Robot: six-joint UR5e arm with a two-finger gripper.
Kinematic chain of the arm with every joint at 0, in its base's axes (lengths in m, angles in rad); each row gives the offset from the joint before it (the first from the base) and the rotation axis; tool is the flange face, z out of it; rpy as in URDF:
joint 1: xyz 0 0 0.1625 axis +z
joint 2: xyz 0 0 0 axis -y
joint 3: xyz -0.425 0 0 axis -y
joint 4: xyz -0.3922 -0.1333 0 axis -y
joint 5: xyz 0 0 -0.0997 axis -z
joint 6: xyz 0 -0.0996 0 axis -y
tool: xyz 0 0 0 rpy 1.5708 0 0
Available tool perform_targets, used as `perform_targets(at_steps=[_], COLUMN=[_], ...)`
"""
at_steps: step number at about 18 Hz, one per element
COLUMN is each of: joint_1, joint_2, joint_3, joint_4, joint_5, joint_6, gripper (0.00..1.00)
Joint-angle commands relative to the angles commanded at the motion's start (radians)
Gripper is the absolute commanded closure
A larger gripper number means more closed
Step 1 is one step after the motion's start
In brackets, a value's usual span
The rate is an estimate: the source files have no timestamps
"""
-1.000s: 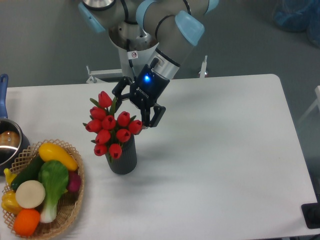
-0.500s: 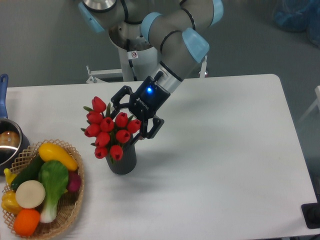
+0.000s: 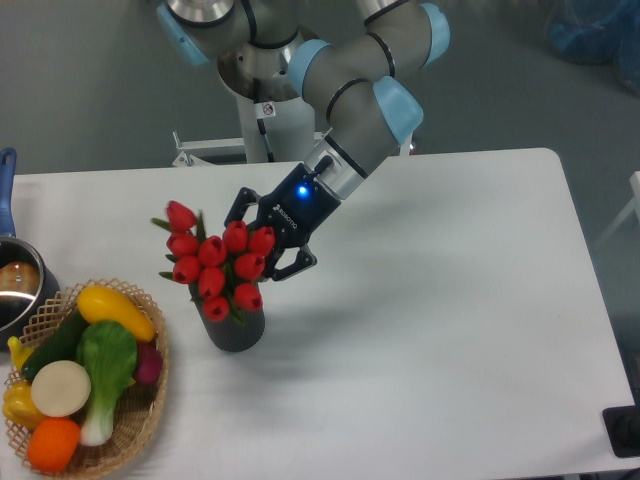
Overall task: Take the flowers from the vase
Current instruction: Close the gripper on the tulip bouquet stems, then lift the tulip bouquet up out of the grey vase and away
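Three containers are in view, listed from the near edge backward. Item one: wicker basket, near left corner of the white table, cut off in part by the left frame edge. Contents: an orange, a pale round slice, a leafy green vegetable, a dark green cucumber-like piece, a yellow squash, a purple piece half hidden on the right side, and something yellow at the left rim that is too cropped to name.

Item two: vase, dark grey, upright, just right of the basket and apart from it. Only its lower body shows; the mouth is covered by the blooms. Contents: flowers, red tulip buds with green leaves, the bunch leaning left and spreading wider than the vase. Stems are hidden, so whether they sit fully inside cannot be told.

Item three: steel pot with blue handle, left edge, mostly out of frame.

Gripper, black with a blue light, sits at the right side of the bunch, fingers spread and reaching around the buds. Buds hide the fingertips in part, so actual contact cannot be confirmed. Arm base stands behind the table's far edge.
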Motion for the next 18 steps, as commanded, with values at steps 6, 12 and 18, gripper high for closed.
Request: perform_targets(at_steps=[6, 12, 18], joint_1=[0.006, 0.018, 0.032], joint_2=[0.024, 0.06, 0.094], joint_3=[-0.002, 0.038, 0.115], joint_4=[-0.002, -0.002, -0.005], joint_5=[-0.043, -0.103, -0.115], joint_6=[-0.041, -0.178, -0.389], gripper=[0.94, 0.94, 0.94])
